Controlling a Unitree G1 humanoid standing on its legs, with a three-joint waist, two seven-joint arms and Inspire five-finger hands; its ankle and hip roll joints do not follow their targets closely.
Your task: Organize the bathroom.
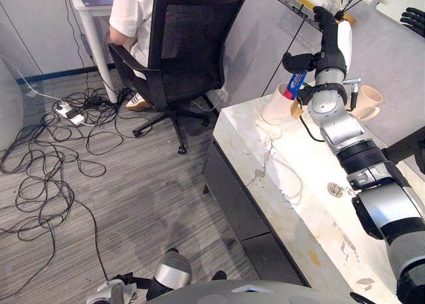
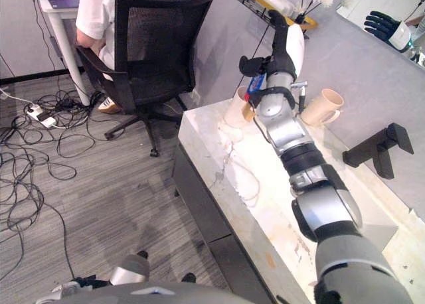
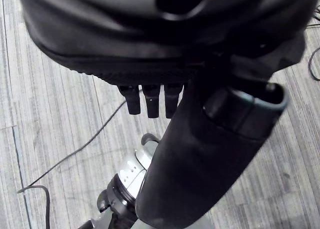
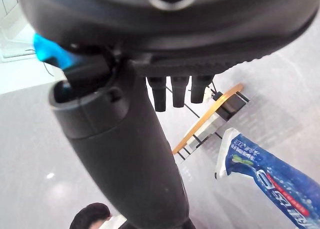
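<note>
My right hand [image 1: 330, 48] is raised over the far end of the marble counter [image 1: 265, 164], fingers straight and pointing up toward the wall shelf [image 1: 312, 0]. A blue and red toothpaste tube [image 1: 295, 85] stands upright just below the thumb, over a white cup [image 1: 275, 105]. In the right wrist view the toothpaste tube [image 4: 265, 179] lies apart from the straight fingers [image 4: 172, 91]. I cannot tell whether the tube rests in the cup. My left hand [image 3: 150, 99] hangs low over the floor with relaxed fingers, holding nothing.
A beige mug [image 1: 369, 102] stands behind the right arm. A black faucet stands by the sink. A person sits in a black office chair [image 1: 182, 52] by the counter's end. Cables [image 1: 53, 158] sprawl over the floor.
</note>
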